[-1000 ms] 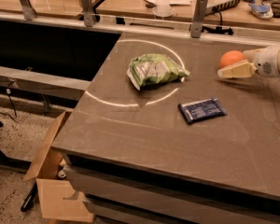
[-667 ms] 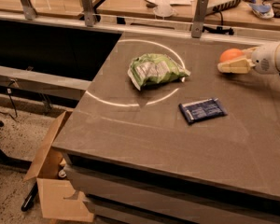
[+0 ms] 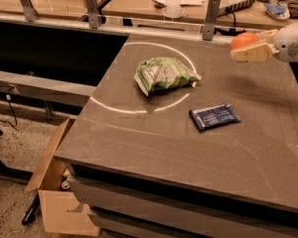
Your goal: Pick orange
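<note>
One end effector (image 3: 246, 47) hangs at the upper right of the frame, its pale fingers (image 3: 253, 52) closed around the orange (image 3: 244, 38), which shows as a bright round shape between them. Compared with a second ago, both have climbed: the orange sat lower then, close over the far right part of the tabletop (image 3: 188, 152), and now it is held clear above that surface, level with the rail at the back edge. That rise suggests the grasp has taken and the fruit is off its support, so the pick looks essentially done; what remains, as I judge it, is only to keep the hold steady while the arm carries it away. Nothing else has shifted. Left of the end effector and well apart from it, the green snack bag (image 3: 164, 75) lies inside the white ring (image 3: 139, 111) marked on the tabletop, and the dark blue packet (image 3: 214, 116) rests flat below and to the right of the bag. An open cardboard box (image 3: 54, 202) stands on the floor at the lower left.
</note>
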{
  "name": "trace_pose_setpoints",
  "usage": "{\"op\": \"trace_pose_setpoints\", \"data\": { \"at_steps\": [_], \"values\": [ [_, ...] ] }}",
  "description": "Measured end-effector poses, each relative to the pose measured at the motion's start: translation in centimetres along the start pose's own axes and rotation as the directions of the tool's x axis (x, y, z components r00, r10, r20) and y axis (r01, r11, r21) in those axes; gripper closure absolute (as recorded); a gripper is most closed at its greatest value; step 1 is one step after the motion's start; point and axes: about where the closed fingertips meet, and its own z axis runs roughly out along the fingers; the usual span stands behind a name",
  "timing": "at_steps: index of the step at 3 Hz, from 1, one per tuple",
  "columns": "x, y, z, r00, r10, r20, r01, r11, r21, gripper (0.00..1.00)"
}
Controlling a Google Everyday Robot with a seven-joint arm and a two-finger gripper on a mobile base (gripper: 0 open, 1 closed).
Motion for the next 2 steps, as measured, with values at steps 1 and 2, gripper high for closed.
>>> {"op": "trace_pose_setpoints", "data": {
  "at_steps": [1, 2],
  "values": [
    [-0.58, 1.01, -0.09, 1.0, -0.006, 0.004, 0.006, 0.9994, -0.035, 1.0],
    [-0.58, 1.01, -0.09, 1.0, -0.006, 0.004, 0.006, 0.9994, -0.035, 1.0]
  ]
}}
